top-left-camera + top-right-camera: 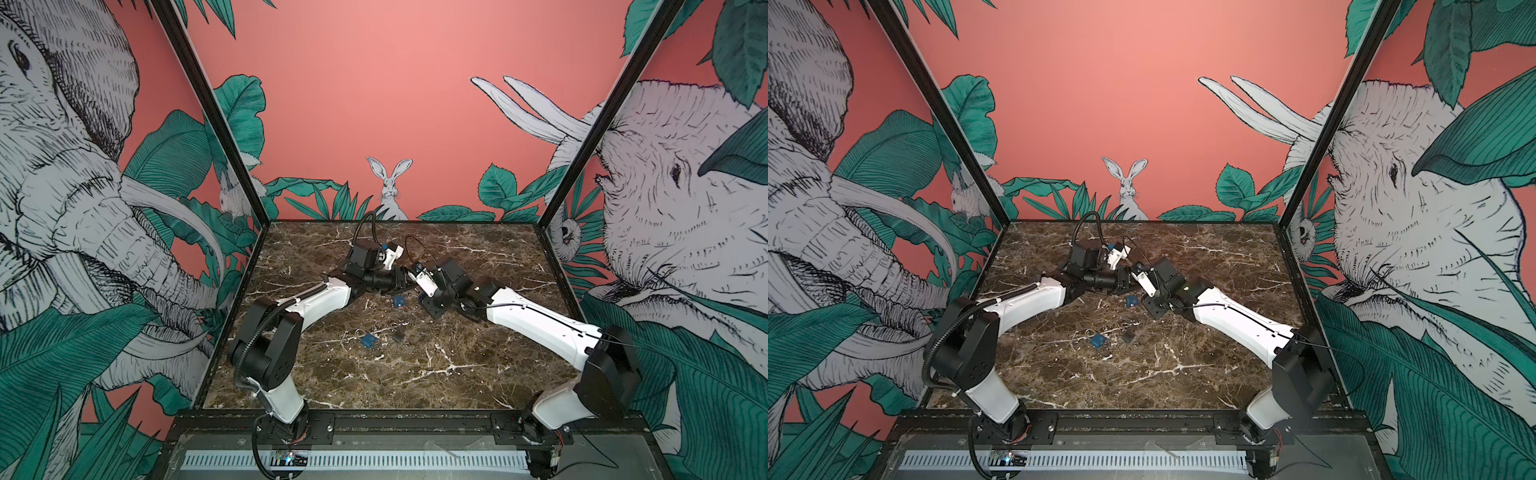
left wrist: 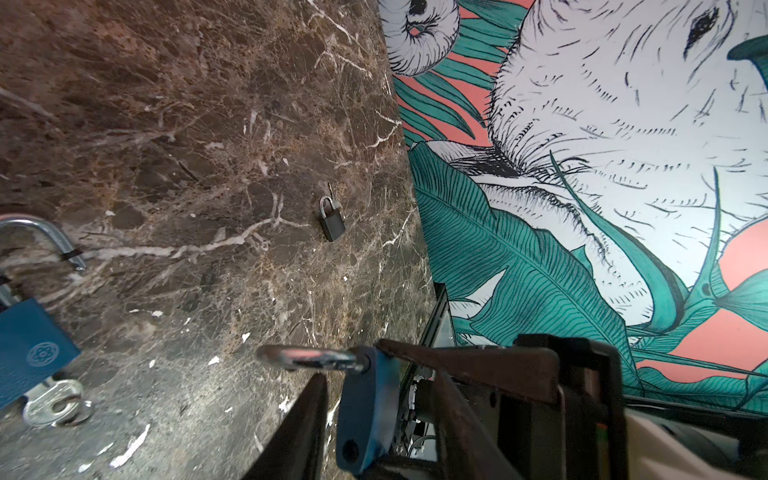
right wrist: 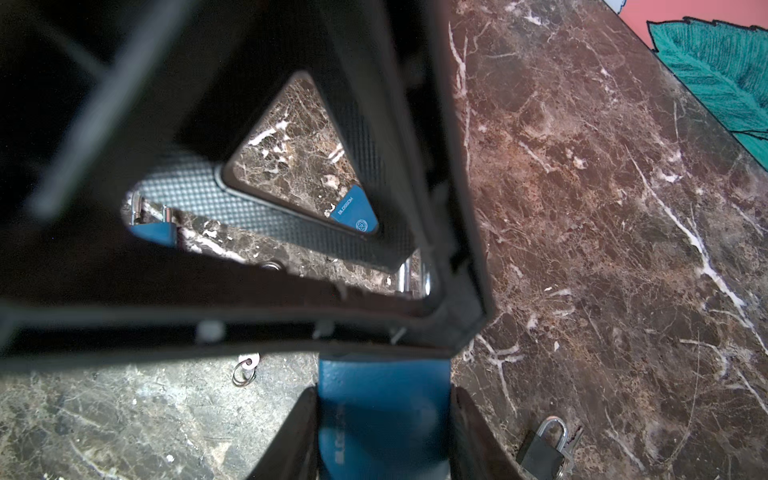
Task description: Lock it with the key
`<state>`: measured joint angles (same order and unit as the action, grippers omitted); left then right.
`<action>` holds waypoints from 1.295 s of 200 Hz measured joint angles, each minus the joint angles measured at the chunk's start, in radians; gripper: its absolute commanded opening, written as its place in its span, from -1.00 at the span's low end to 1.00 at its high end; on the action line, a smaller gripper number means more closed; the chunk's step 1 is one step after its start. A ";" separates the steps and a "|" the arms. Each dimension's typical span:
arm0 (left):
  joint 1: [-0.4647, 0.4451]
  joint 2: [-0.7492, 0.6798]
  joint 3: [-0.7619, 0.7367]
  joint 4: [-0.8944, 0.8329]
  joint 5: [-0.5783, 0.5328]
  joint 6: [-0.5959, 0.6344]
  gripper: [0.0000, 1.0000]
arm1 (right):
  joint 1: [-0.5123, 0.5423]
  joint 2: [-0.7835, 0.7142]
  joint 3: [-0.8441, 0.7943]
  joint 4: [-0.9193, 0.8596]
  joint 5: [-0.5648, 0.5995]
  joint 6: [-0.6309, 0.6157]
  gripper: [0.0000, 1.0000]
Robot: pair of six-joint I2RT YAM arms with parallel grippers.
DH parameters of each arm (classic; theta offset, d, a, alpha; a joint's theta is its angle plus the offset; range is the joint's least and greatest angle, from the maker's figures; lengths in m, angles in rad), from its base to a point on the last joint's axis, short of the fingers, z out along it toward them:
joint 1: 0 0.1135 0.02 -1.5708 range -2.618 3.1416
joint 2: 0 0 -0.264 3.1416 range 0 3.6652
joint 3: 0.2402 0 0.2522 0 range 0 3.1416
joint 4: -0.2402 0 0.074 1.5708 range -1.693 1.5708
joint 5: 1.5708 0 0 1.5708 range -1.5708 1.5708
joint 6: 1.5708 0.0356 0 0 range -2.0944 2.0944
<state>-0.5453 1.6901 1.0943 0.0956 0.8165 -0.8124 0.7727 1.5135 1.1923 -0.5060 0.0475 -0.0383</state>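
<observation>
While my right gripper (image 3: 382, 395) clenches the blue padlock (image 3: 374, 436) near mid-table, my left gripper (image 2: 353, 374) flanks its edge (gripping or not, I cannot tell). A second blue padlock (image 2: 29, 353), key (image 2: 54, 403) at its base, lies on the marble table (image 2: 208, 124).

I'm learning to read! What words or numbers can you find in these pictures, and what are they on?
"BLOSSOM", beside a round emblem: loose blue padlock on the table, right wrist view.
"BLOS", rest hidden: held blue padlock in the right gripper.
Black padlock: nothing readable.
Both top views: everything too small to read.
</observation>
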 measured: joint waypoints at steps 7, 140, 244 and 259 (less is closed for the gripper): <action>-0.002 0.005 0.000 0.000 0.002 -0.001 -0.13 | 0.001 0.000 0.000 0.000 0.001 0.000 -1.00; -0.003 0.077 0.056 0.036 0.006 -0.027 -0.15 | 0.031 0.014 0.023 0.000 0.002 -0.003 -1.00; -0.003 0.098 0.063 0.045 0.031 -0.022 -0.34 | 0.038 0.027 0.035 0.000 0.014 -0.015 -1.00; -0.003 0.098 0.063 0.045 0.037 -0.018 -0.36 | 0.038 0.027 0.039 0.000 0.017 -0.016 -1.00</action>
<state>-0.5484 1.7878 1.1568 0.1402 0.8532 -0.8299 0.8108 1.5410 1.2312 -0.5060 0.0647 -0.0540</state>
